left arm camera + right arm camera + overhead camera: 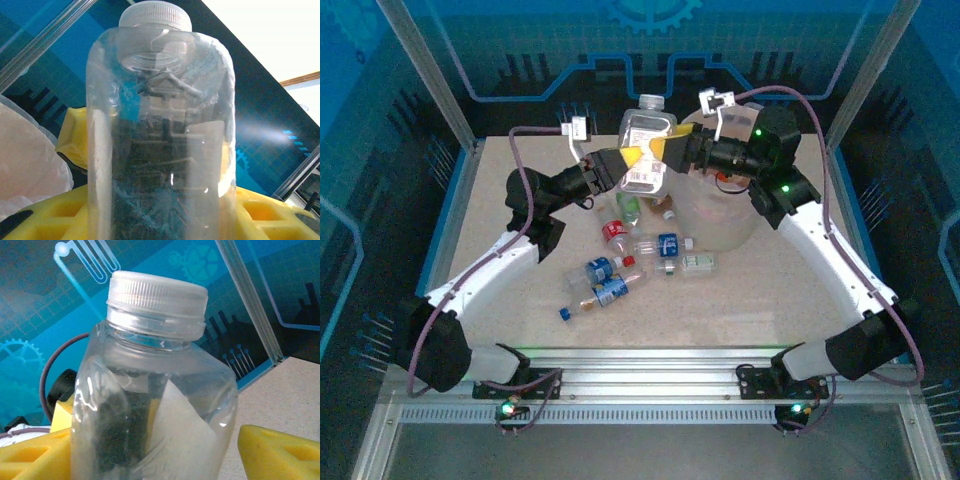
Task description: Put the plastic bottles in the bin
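Left tool [632, 158]: clamped on the large clear bottle [648, 128], held upright, clear of the tabletop [790, 300]. Right tool [673, 148]: jaws apart on either side of that bottle, one finger [280, 450] a sliver off it in the right wrist view. From the left wrist, bin liner [25, 160] just left of the tool; from above, bin [720, 220] under the right tool. Nearer than both tools, small bottles [620, 270] scattered on the tabletop. Ribbed white cap [157, 300], white label, clear walls.

Speckled beige table [770, 300] fenced by blue circuit-patterned walls [520, 45] and metal posts [425, 70]
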Available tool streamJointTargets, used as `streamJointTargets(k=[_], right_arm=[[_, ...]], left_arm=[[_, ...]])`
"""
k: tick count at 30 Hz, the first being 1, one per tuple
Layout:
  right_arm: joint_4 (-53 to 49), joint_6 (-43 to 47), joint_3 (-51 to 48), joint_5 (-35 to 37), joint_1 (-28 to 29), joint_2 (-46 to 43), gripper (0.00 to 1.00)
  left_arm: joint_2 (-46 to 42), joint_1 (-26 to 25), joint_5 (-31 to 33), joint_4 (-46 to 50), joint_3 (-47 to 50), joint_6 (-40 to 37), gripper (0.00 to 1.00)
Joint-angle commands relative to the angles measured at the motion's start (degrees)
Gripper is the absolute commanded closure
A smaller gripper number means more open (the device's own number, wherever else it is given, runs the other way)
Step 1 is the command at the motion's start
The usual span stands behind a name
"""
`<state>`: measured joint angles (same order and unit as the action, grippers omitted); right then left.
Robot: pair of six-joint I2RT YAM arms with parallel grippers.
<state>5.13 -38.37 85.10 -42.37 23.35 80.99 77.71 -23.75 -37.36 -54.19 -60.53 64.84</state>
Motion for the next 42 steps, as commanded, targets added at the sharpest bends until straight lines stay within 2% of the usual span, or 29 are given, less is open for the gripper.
streamJointTargets(k=[1,3,7,10,13,17,22,25,29,33,37,42], right_arm=[[1.91,-1.46,2.31,-0.21,0.74,2.2,0.28],[2.25,-1.95,3.13,-0.67,1.08,2.87,0.34],[1.74,-1.67,3.85,-0.73,1.33,3.13,0.46],[0.13,-0.62,3.76,0.32,1.28,2.45,0.62],[-2.41,1.22,3.77,2.02,1.28,1.51,0.66],[-8.0,4.7,5.03,5.0,0.82,0.17,0.67],[-21.35,11.29,9.34,13.34,-0.14,-1.51,0.72],[-32.1,15.81,14.4,21.35,-0.51,-1.66,0.74],[-44.12,20.24,21.35,34.92,-1.33,-0.78,0.74],[-52.47,22.25,26.96,44.76,-3.86,1.95,0.73],[-58.46,21.55,31.76,48.16,-7.64,6.52,0.75],[-63.11,19.7,35.62,49.31,-9.03,12.4,0.76]], left_arm=[[0.4,-0.29,-1.74,-6.61,-0.39,2.04,0.81],[0.65,-0.33,-1.75,-6.7,-0.38,2.22,0.81],[0.66,-0.27,-1.67,-6.28,-0.11,1.9,0.74],[0.38,-0.18,-1.49,-5.93,0.15,1.44,0.63],[0.15,0.09,-1.22,-5.62,0.4,1.11,0.42],[-0.86,0.99,-0.29,-4.58,1.48,0.4,0.01],[-5.05,2.72,2.66,0.81,4.6,-3.64,0.01],[-9.78,2.99,6.35,11.2,6.25,-10.65,0.01],[-17.7,2.92,16.83,30.9,7.5,-21.86,0.01],[-24.92,2.92,27.79,42.0,9.88,-27.82,0.01],[-30.1,2.92,33.98,46.7,12.04,-30.74,0.01],[-32.07,2.92,37.13,52.54,12.09,-32.57,0.01]])
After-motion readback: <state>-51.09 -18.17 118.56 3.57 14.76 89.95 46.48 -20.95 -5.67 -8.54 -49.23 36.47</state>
